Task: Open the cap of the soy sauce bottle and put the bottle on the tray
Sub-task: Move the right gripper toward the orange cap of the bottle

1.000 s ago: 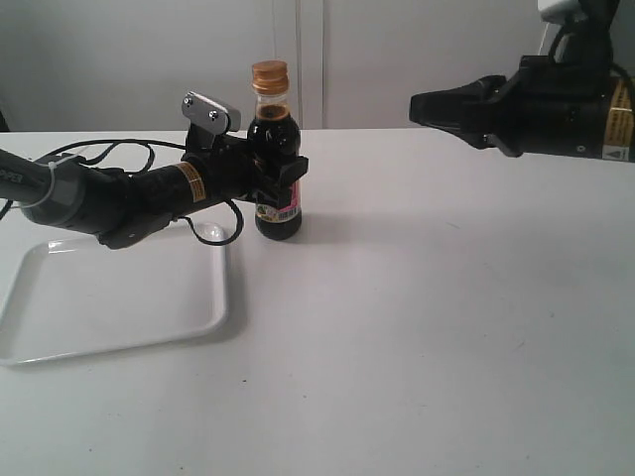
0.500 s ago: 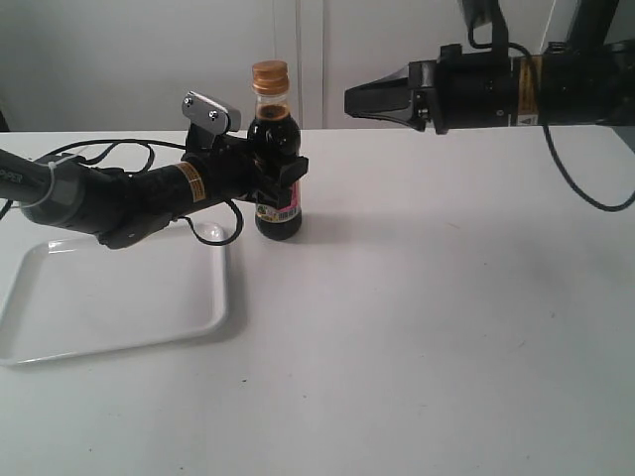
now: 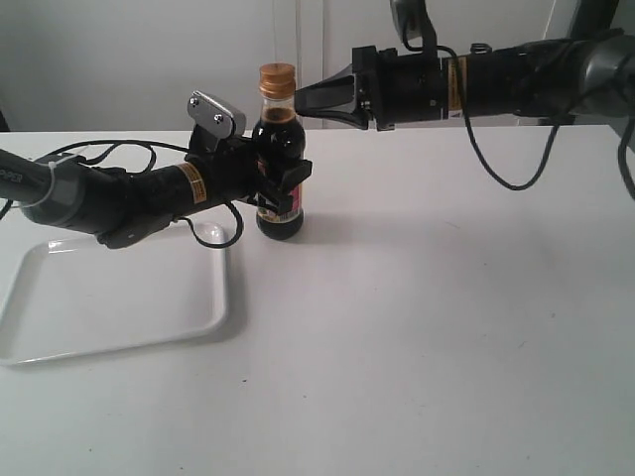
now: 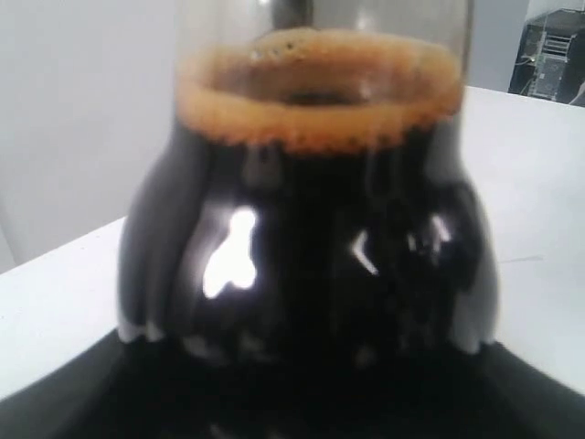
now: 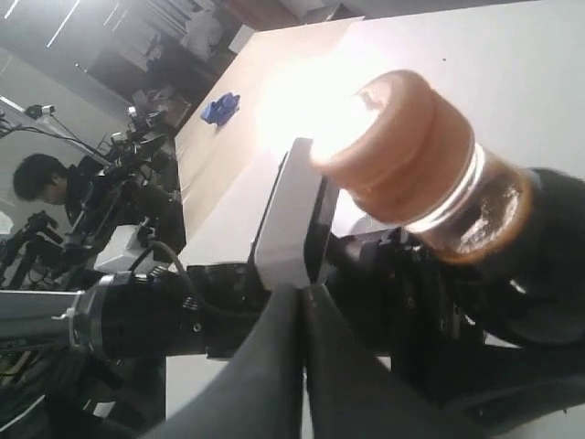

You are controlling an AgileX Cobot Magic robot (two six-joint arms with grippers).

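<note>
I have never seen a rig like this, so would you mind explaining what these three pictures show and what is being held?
This is a robot with two arms, each ending in a gripper with two fingers. The wide picture comes from a camera off the arms. The other two come from a camera on each wrist.

On the white table a soy sauce bottle stands upright, its golden cap closed. The left gripper clamps the bottle's body. The right gripper, fingers pressed together, points at the neck just under the cap; whether it touches is unclear. A white tray lies on the table by the left arm, apart from the bottle.

The left wrist picture is a close-up of the dark bottle. The right wrist picture looks along the closed fingers towards the cap.
</note>
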